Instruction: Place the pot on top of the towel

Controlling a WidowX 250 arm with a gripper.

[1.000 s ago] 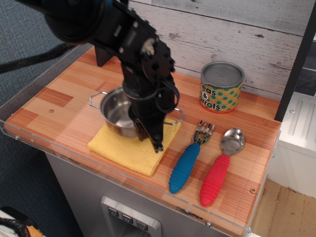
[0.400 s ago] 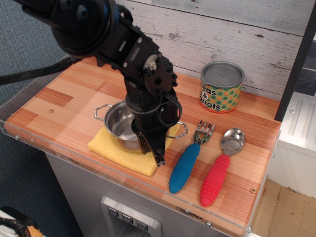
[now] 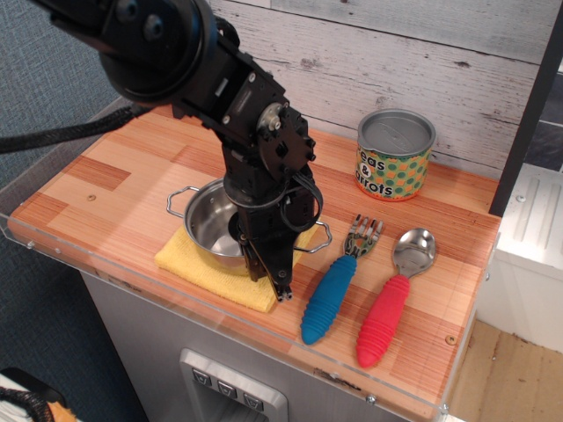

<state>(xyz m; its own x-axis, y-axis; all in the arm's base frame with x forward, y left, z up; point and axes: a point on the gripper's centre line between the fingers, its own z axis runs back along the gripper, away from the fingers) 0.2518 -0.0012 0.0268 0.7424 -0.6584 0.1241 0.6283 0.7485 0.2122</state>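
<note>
pot (image 3: 209, 230) on towel (image 3: 195, 265) | gripper (image 3: 268, 277) pinching pot rim | can (image 3: 395, 154) behind

— Where do you find the pot (image 3: 214, 225) on your desk (image 3: 106, 176)?

— Near the front edge, left of the middle, sitting on the towel (image 3: 204, 267). The gripper (image 3: 268, 280) comes down over the pot's right rim, its tips toward the towel's front right corner.

— And to your right?

— The fork (image 3: 339, 281) lies just right of the towel, the spoon (image 3: 394, 297) beside it, nearer the right edge. The can (image 3: 394, 156) stands behind them, by the back edge.
</note>
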